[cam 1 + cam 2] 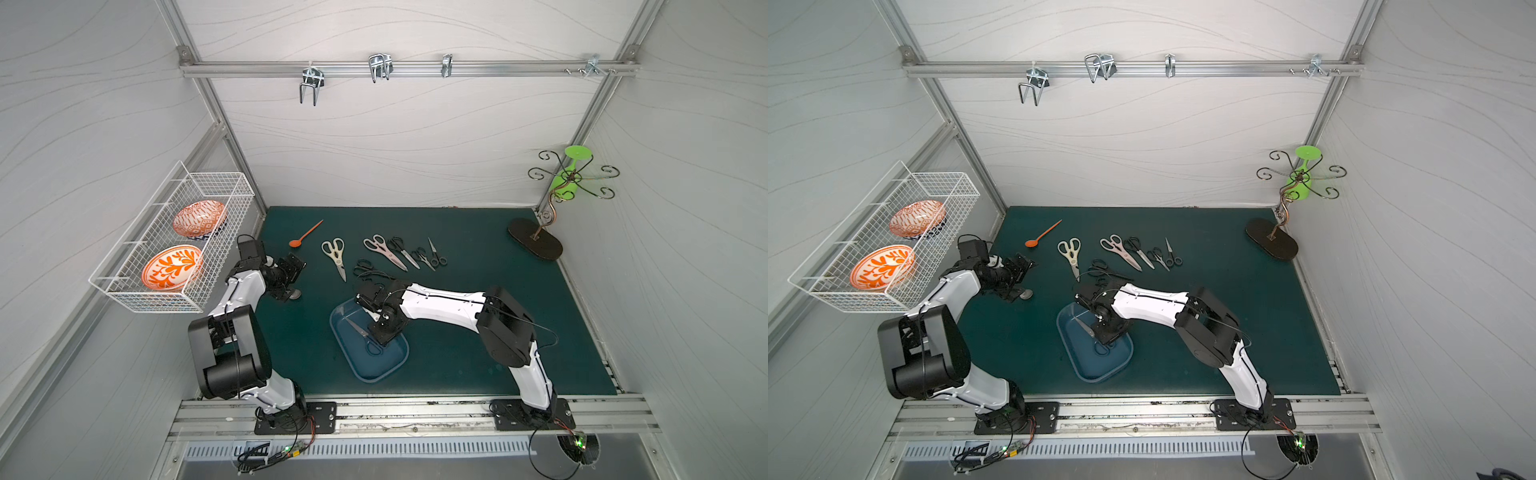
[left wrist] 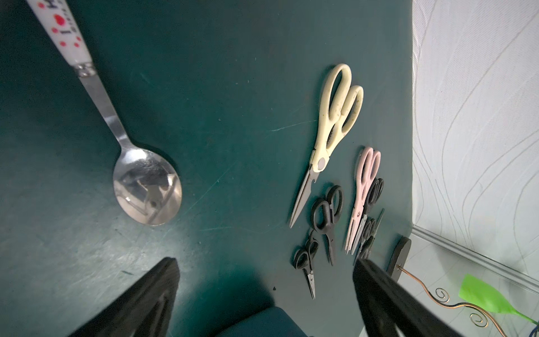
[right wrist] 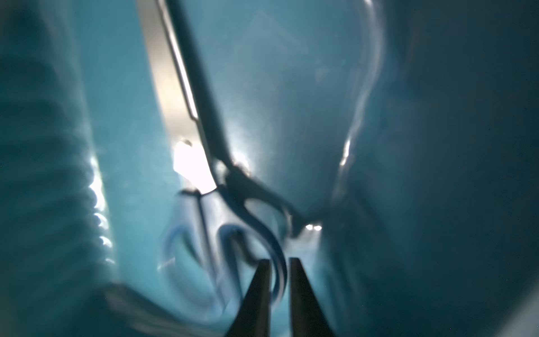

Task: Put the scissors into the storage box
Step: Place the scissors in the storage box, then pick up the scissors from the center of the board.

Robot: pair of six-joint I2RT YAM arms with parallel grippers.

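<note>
Blue scissors (image 1: 360, 330) in storage box (image 1: 388, 361), right gripper (image 3: 278, 261) (parted) at handle

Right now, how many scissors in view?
8. Blue-handled pair in the storage box; cream pair, pink pair and three black pairs rowed on the mat; two black pairs beside the right arm, which may hide more.
</note>
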